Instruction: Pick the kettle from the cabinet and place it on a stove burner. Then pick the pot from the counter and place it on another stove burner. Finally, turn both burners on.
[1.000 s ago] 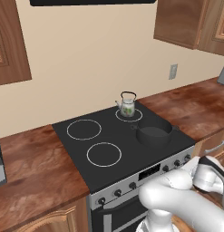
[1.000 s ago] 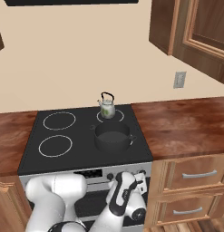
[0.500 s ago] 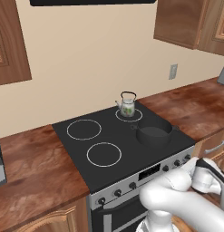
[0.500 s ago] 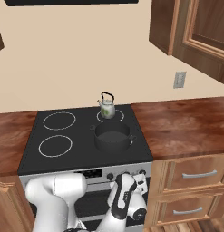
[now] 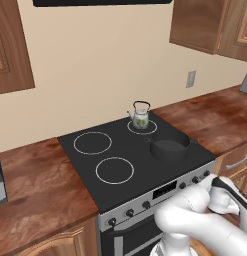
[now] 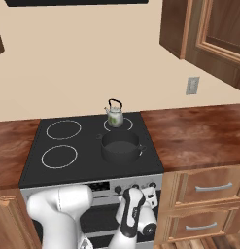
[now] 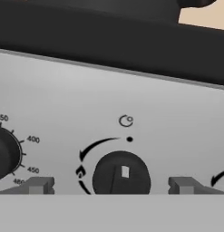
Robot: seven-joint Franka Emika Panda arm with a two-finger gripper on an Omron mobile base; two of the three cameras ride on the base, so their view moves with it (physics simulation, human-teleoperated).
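hand view: burner knob (image 7: 121, 176) sits low centre of frame, directly between the spread fingertips (image 7: 38, 186) of the gripper (image 7: 112, 186), which holds nothing. its white pointer mark stands upright toward the off dot. kettle (image 5: 140, 118) and pot (image 5: 169, 146) already rest on right-hand burners.

The steel range front (image 7: 131, 95) faces the hand, close up. A black knob (image 7: 121, 174) with a white mark sits between the two spread fingertips (image 7: 38, 186). Left of it is a dial (image 7: 4, 153) with temperature numbers. The black cooktop edge (image 7: 109, 36) runs above.
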